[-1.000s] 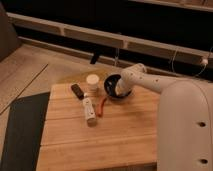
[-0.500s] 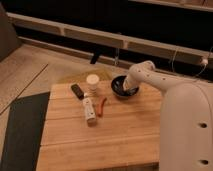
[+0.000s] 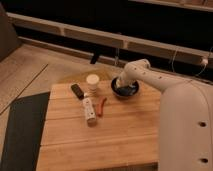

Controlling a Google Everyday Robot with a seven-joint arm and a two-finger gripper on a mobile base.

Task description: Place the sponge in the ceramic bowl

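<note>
The ceramic bowl (image 3: 125, 90), dark and round with a bluish inside, stands at the back right of the wooden table (image 3: 100, 140). My gripper (image 3: 121, 84) reaches in from the right on a white arm (image 3: 150, 75) and hangs over the bowl's left half, pointing down into it. The sponge does not show as a separate thing. A bluish patch lies inside the bowl under the gripper, and I cannot tell whether it is the sponge or the bowl's own surface.
A white cup (image 3: 92, 81) stands just left of the bowl. A small black block (image 3: 77, 90) lies further left. A white elongated object (image 3: 88, 110) and a thin orange-red tool (image 3: 102, 106) lie mid-table. My white body (image 3: 185, 130) fills the right side.
The gripper has shifted a little to the left over the bowl, and the bowl's near rim shows more. Nothing else on the table has moved.
</note>
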